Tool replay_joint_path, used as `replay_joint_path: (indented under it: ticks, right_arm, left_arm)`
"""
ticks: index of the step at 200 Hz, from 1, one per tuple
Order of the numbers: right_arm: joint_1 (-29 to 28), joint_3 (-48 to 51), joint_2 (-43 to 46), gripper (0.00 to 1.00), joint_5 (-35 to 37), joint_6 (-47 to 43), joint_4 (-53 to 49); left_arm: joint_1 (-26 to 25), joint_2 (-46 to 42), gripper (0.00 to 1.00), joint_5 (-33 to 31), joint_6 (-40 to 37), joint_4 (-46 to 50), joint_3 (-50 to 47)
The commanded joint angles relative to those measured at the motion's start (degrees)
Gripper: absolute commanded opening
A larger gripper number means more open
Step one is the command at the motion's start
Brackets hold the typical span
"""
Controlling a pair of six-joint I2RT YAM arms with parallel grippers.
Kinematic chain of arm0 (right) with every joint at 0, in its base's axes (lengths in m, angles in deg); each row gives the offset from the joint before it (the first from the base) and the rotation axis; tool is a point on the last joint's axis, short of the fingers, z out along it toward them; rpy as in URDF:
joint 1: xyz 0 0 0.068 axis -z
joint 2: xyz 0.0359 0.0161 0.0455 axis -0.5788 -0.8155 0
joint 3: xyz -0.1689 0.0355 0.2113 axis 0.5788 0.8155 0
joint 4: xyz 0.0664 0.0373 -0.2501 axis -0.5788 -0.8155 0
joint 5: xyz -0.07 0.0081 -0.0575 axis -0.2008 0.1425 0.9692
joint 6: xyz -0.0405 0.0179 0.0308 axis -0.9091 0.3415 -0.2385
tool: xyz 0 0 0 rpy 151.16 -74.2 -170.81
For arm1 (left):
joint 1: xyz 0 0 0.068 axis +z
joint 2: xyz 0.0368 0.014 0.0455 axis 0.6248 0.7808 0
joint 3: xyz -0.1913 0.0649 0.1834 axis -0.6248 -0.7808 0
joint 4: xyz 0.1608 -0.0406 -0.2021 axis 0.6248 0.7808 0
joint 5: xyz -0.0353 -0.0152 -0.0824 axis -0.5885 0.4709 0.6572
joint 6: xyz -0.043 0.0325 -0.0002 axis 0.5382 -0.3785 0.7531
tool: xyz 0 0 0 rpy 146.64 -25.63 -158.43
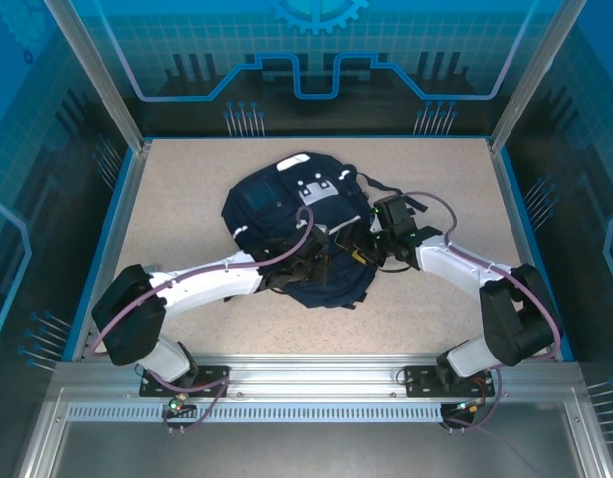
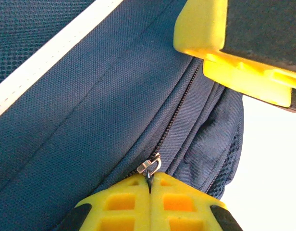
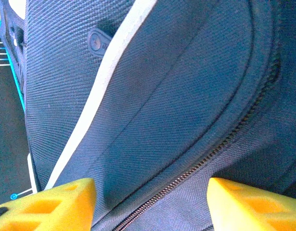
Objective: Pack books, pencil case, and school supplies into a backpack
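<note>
Both grippers meet at the near-right edge of the backpack, which lies mid-way across the table. The left gripper is clenched on the zipper pull — probably to drag it along — while the right gripper, spread open, straddles the fabric and grips nothing.

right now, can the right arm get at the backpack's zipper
Probably yes: the right gripper is open just over the backpack, straddling the zipper line with nothing in between. The left gripper is shut on a zipper pull.
</note>
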Motion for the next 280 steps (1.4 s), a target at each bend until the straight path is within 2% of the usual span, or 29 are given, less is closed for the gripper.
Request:
replay_joint_path:
  ticks: [1, 19, 49, 81, 134, 185, 225, 280]
  right_arm:
    - [0.5, 0.4, -0.1, 0.57, -1.2, 1.2, 2.0]
    - [0.7, -0.2, -0.8, 0.46, -1.5, 1.0, 2.4]
    - [1.3, -2.4, -1.7, 0.17, 0.7, -0.7, -0.9]
    - [1.7, -2.4, 1.8, 0.07, 6.5, -3.8, -5.2]
    - [2.1, -2.6, 1.2, 0.04, 4.8, -5.3, -5.1]
    - [2.3, -2.1, 2.4, 0.03, 7.7, -5.6, -6.7]
    - [3.2, -2.9, 2.9, 0.02, 8.2, -5.2, -6.5]
    - [3.2, -4.1, 3.6, 0.01, 7.9, -6.1, -7.7]
  left_arm:
    - [-0.8, 0.2, 0.00, 3.1, 0.3, -3.7, 2.6]
    - [-0.8, 0.0, 0.00, 2.7, 0.0, -3.3, 2.5]
    - [-0.8, -0.8, 0.00, 1.0, -2.1, 0.0, 2.3]
    - [0.8, -3.5, 0.00, -2.4, -5.3, 6.7, -0.7]
    - [10.6, -6.0, 0.00, -0.2, -3.3, 6.6, -4.0]
    - [13.2, -7.2, 0.00, 0.1, -5.8, 7.0, -4.0]
    - [13.2, -11.1, 0.00, 5.8, -9.1, 6.3, -7.7]
    - [15.3, -13.3, 0.00, -2.7, -7.7, 7.3, -8.3]
